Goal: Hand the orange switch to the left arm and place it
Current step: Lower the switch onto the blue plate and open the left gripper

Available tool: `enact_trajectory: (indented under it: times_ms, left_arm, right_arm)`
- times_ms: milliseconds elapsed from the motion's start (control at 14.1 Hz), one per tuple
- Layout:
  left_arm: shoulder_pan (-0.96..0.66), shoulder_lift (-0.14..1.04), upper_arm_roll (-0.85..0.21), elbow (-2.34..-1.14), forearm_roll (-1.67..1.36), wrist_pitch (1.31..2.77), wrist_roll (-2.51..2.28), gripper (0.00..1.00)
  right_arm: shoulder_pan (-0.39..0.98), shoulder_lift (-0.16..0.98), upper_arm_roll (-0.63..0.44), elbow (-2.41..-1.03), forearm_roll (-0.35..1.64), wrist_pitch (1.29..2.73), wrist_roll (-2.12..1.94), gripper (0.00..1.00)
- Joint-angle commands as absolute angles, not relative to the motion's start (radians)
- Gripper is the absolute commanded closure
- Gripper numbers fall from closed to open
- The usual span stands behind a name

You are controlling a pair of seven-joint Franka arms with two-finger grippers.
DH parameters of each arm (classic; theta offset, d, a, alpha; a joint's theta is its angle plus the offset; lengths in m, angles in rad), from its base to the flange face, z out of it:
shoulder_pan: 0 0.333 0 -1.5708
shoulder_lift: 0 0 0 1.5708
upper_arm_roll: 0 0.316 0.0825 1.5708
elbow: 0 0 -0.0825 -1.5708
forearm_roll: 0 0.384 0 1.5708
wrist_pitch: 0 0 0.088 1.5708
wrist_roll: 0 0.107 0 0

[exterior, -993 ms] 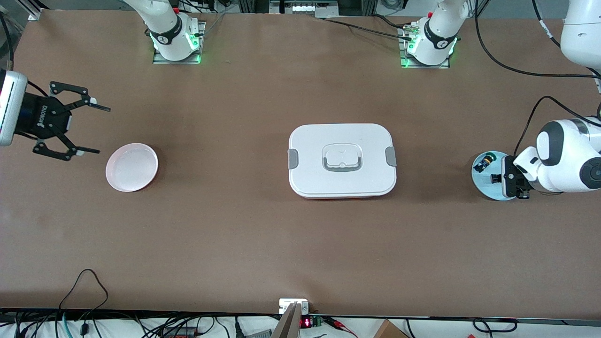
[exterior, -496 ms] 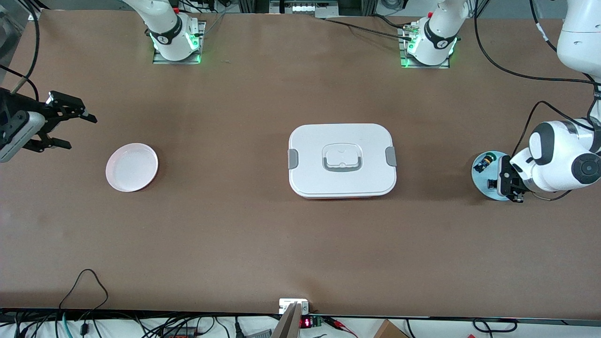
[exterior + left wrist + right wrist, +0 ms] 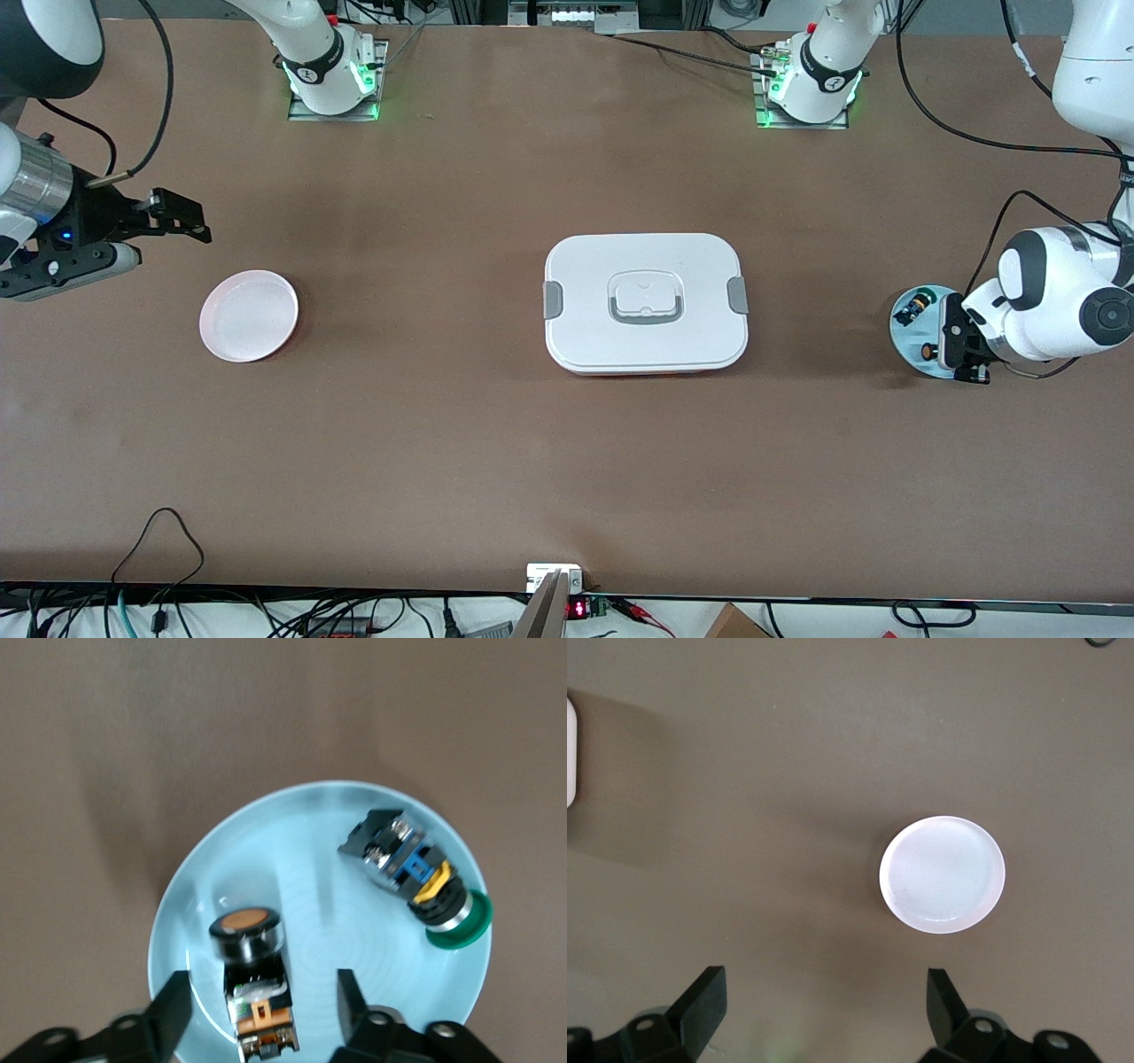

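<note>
The orange switch lies on its side on a light blue plate at the left arm's end of the table; it also shows in the front view. My left gripper is low over the plate, open, with one finger on each side of the switch and not touching it. The white box stands in the middle of the table. My right gripper is open and empty in the air over bare table at the right arm's end.
A black switch with a green cap lies on the same blue plate, apart from the orange one. An empty pink plate sits near my right gripper and shows in the right wrist view.
My right gripper has turned about its own axis and shifted over the table beside the pink plate. My left gripper has shifted slightly over the blue plate.
</note>
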State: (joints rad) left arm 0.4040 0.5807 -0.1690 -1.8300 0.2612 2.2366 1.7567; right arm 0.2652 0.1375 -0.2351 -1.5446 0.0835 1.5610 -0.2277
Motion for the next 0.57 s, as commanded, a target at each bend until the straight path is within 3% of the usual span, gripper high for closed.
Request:
enact_trajectory:
  times_ms: [0,496]
  left_arm:
    - [0.41,0.526,-0.216,-1.819,0.267,2.113,1.734,0.0]
    - [0.408,0.453,-0.357,-1.593,0.172,1.552,1.412,0.0]
  right_arm:
    - [0.278,0.127,-0.241,-1.523,0.064,1.545,-0.192,0.0]
    - [0.285,0.137,-0.242,-1.494,0.066,1.519,-0.193,0.0]
